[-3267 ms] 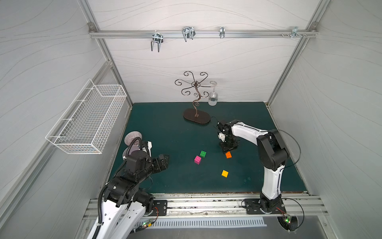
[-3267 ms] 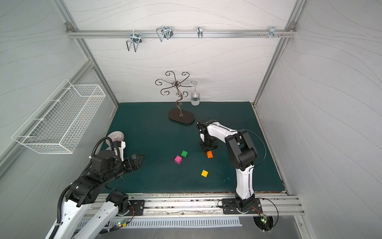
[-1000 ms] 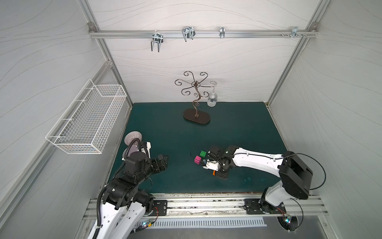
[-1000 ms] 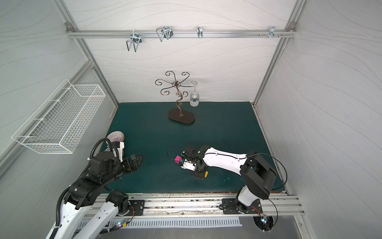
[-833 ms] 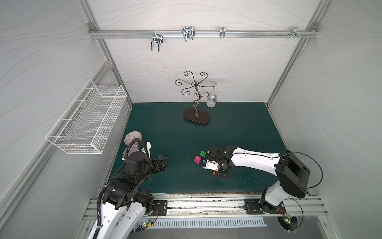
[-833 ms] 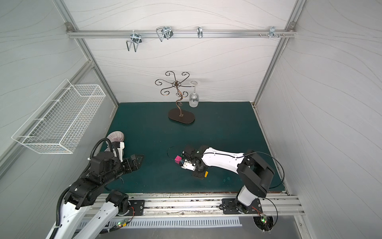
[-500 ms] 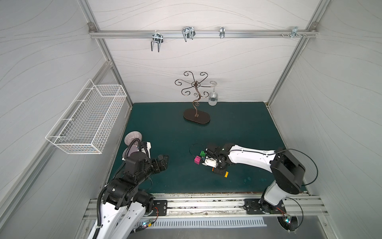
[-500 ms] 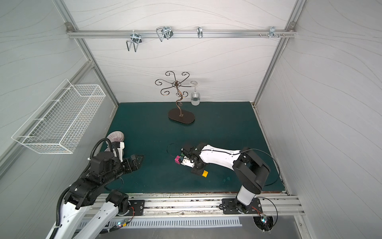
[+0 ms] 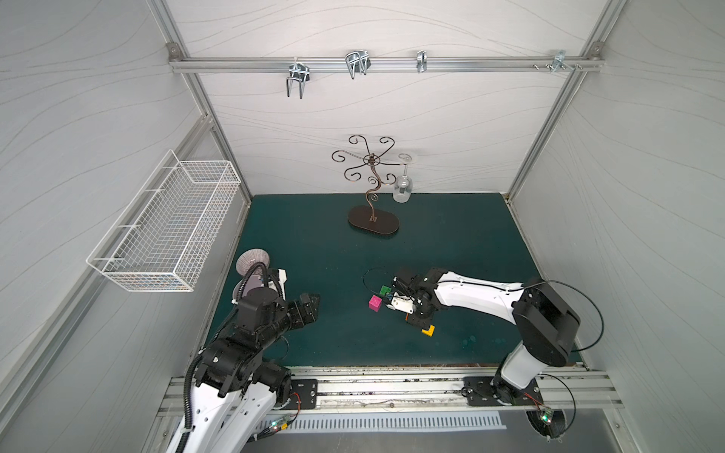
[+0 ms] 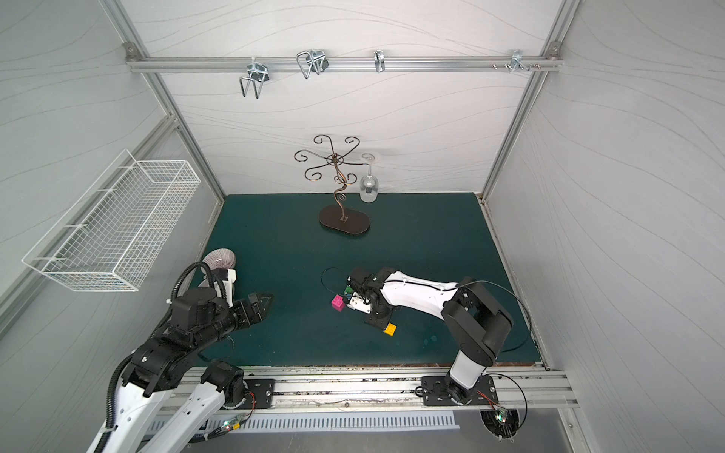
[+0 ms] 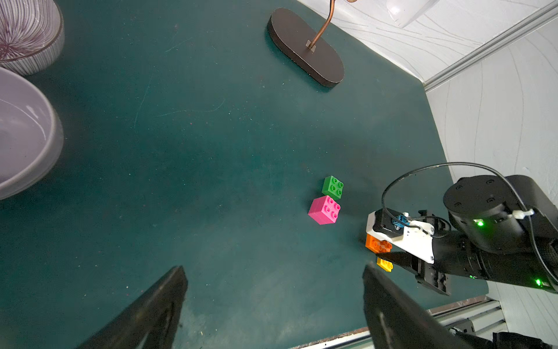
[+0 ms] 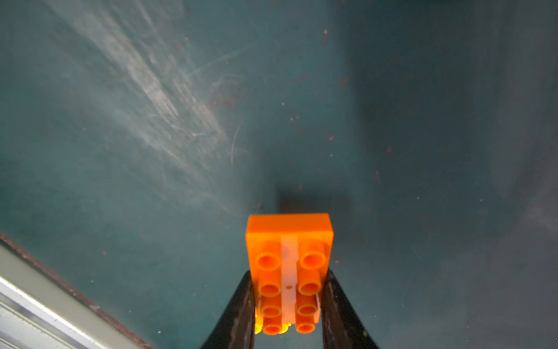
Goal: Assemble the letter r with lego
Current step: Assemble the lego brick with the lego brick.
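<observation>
1. Orange brick [image 12: 289,241], the long one, is clamped across its narrow width by the right gripper [image 9: 412,316]. Jaws are part-closed, and the fingers [image 12: 241,305] press both long sides. Its long axis runs along the fingers and juts past the tips, studs facing the wrist cam.
2. Key relation: the yellow brick [image 9: 428,330] lies just beside that gripper, on the front-edge side of the tabletop [image 9: 451,243]. The right wrist view shows a sliver of yellow under the orange's held end, so the two seem to overlap. Touching or not, can't tell.
3. Pink brick [image 11: 324,209] & green brick [image 11: 332,187] sit just beside each other near mid-tabletop, on the left-edge side of the right gripper. Green is farther from the front edge. Pink looks taller, maybe a stack, can't tell. In the left wrist view the orange's free end points roughly their way.
4. Left gripper [image 11: 274,282] has its jaws spread wide w/ nothing in them. It sits near the left edge by a lilac bowl [image 11: 24,136], well apart from all the bricks. The right arm is by far the nearer.
5. Judgement: the letter r isn't built yet, so early stage. Next is prob. seating the orange onto another brick. That needs the studs lined up under it & its long axis squared to the target. Risk: a loose small brick skids on the mat when pressed, w/ no 2nd gripper bracing it.
</observation>
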Controlling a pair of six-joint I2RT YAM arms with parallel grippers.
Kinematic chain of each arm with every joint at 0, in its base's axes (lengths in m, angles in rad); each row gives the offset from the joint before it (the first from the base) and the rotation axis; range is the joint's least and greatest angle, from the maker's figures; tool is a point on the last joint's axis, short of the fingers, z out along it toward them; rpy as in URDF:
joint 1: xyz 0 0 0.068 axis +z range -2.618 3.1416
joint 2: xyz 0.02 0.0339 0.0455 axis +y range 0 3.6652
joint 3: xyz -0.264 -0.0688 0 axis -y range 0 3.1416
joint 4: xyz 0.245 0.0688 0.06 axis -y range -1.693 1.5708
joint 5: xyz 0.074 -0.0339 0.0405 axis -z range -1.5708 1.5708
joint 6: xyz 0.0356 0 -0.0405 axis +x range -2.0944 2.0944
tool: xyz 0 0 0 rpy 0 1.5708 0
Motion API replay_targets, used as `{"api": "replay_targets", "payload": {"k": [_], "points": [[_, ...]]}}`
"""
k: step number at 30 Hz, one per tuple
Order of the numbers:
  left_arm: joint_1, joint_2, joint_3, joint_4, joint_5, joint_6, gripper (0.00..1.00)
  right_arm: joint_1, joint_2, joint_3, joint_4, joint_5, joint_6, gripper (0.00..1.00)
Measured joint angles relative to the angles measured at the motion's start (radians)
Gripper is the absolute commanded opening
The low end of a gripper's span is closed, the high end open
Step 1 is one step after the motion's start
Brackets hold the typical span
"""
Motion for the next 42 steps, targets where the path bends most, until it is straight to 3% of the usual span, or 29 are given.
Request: {"api": "replay_targets", "payload": {"k": [18,42], "points": [[0.0,0.0,0.0,0.0,0.0,0.0,0.94,-0.003,-0.035,0.034,-0.072,-0.02,0.013,0.0],[-0.005,-0.001,0.0,0.0,-0.002,-0.003,0.94,-0.017,-0.061,-0.062,-0.005,-0.109,0.014,0.0]]}}
